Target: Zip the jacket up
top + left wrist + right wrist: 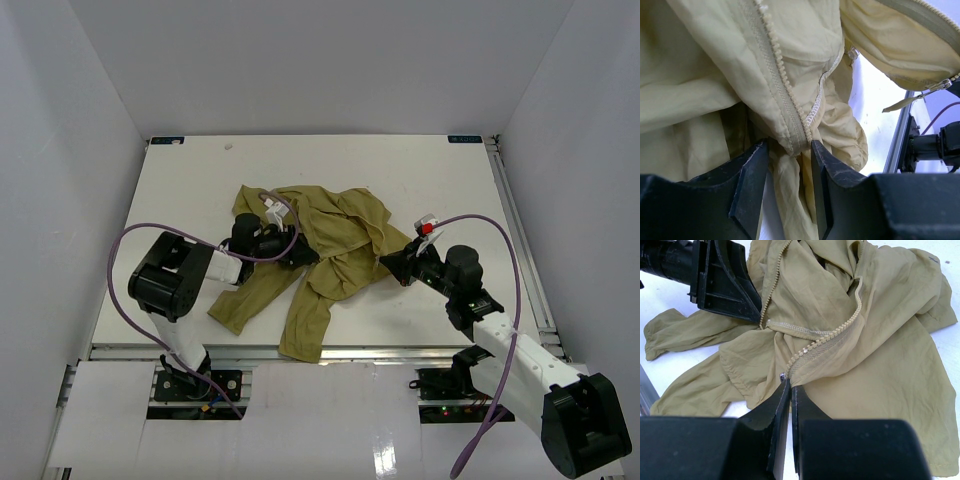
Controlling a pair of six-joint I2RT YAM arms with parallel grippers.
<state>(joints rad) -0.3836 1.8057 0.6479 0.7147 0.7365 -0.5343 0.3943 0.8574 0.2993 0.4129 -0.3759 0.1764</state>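
At the middle of the white bench (440, 180), the jacket (345, 225) is being kept crumpled between both arms. It is thin olive-yellow cloth, heavily creased, with a sleeve (245, 300) trailing toward the near left and another long part reaching the near edge. Its zip (830, 335) is being shown undone, the two rows of pale teeth lying apart.

In the left wrist view one tooth row is being followed down into the gap between the left fingers (752, 175). These are standing apart with a fold of cloth between them, and whether that fold is being squeezed cannot be told. At that view's right edge a metal puller (938, 86) with a cloth tab is being shown. Only in the right wrist view is the cloth at the lower end of the other tooth row being seen pinched by the right fingers (777, 420), clenched almost together.

The bench is being enclosed by pale grey walls (320, 60) on three sides, a metal rail (525, 250) is running along its right side, and purple cables (125, 250) are looping from both arms.
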